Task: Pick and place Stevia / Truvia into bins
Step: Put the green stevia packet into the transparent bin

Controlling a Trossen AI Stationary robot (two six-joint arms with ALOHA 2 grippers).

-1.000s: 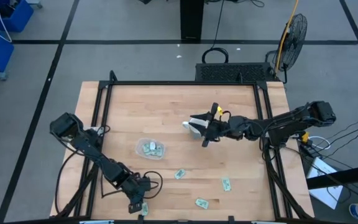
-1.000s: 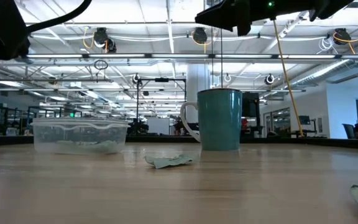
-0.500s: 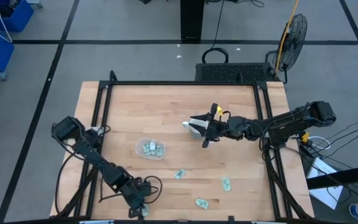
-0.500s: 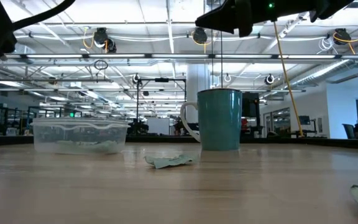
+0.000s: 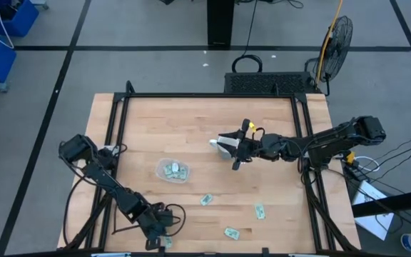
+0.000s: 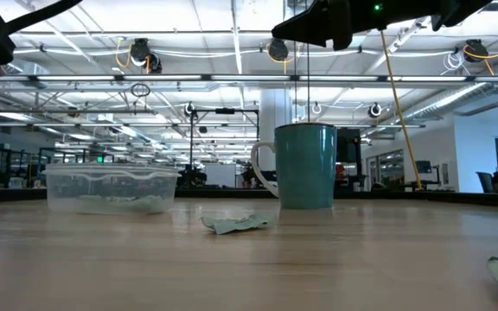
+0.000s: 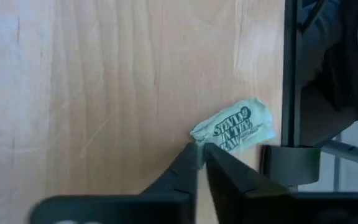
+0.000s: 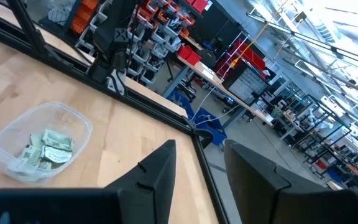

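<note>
A pale green Stevia packet (image 7: 235,127) lies flat on the wood at the table's near edge, beside a black frame rail. My left gripper (image 7: 201,148) is down on it, shut on its end; the high view shows that gripper (image 5: 160,240) by the near left edge. The clear bin (image 5: 172,170) holds several packets. My right gripper (image 8: 197,155) hangs open and empty over the mug (image 5: 223,145). Loose packets (image 5: 206,200) (image 5: 260,211) (image 5: 231,233) lie flat on the table. My left gripper pinches the packet's corner end (image 7: 199,135) between its two fingertips. The fingers come from above and point down. The rest of the packet lies flat on the table.
The teal mug (image 6: 305,166) stands at mid-table, right of the bin (image 6: 111,188). A crumpled packet (image 6: 236,224) lies in front of it. The black frame rail (image 7: 291,74) runs close beside the held packet. Bare wood lies between bin and near edge.
My left arm has sunk lower and shifted slightly toward the near edge, over the packet there. In the low view its dark shape has drawn back further into the upper left corner. My right arm has kept still.
</note>
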